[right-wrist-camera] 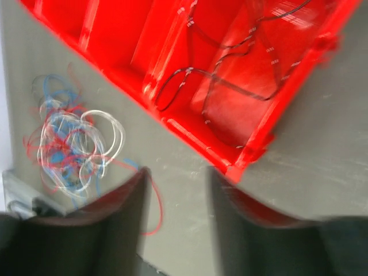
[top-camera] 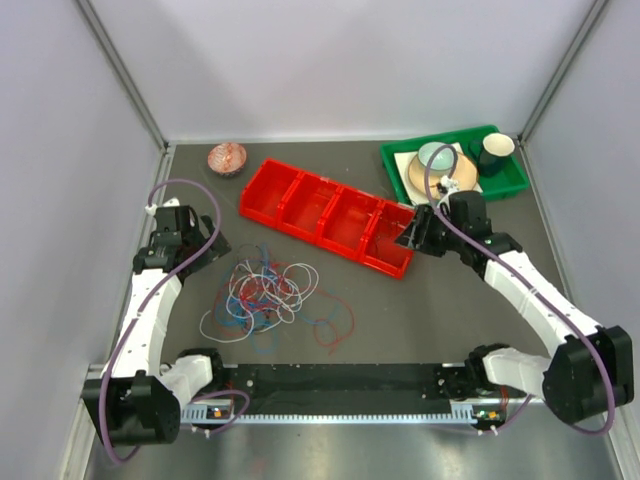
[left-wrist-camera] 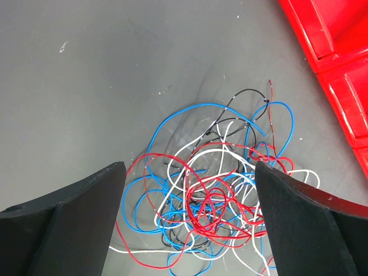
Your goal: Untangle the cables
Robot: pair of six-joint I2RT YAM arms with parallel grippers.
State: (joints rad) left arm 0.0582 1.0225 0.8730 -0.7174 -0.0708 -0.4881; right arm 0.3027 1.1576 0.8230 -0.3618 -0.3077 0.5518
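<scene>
The cables [top-camera: 265,295] lie in a loose tangle of red, white, blue and black wires on the dark table, in front of the red tray [top-camera: 325,215]. My left gripper [top-camera: 208,247] hovers just left of the tangle. In the left wrist view it [left-wrist-camera: 190,172] is open and empty, with the tangle [left-wrist-camera: 213,195] below, between the fingers [left-wrist-camera: 86,218]. My right gripper [top-camera: 413,236] is above the tray's right end. In the blurred right wrist view it [right-wrist-camera: 175,184] is open and empty. A black cable [right-wrist-camera: 230,75] lies in the tray's end compartment [right-wrist-camera: 299,69]. The tangle [right-wrist-camera: 72,144] shows at the left.
A green tray [top-camera: 500,185] with a bowl, a plate and a dark cup stands at the back right. A small reddish bowl [top-camera: 227,158] sits at the back left. Grey walls enclose the table on three sides. A black rail [top-camera: 340,385] runs along the near edge.
</scene>
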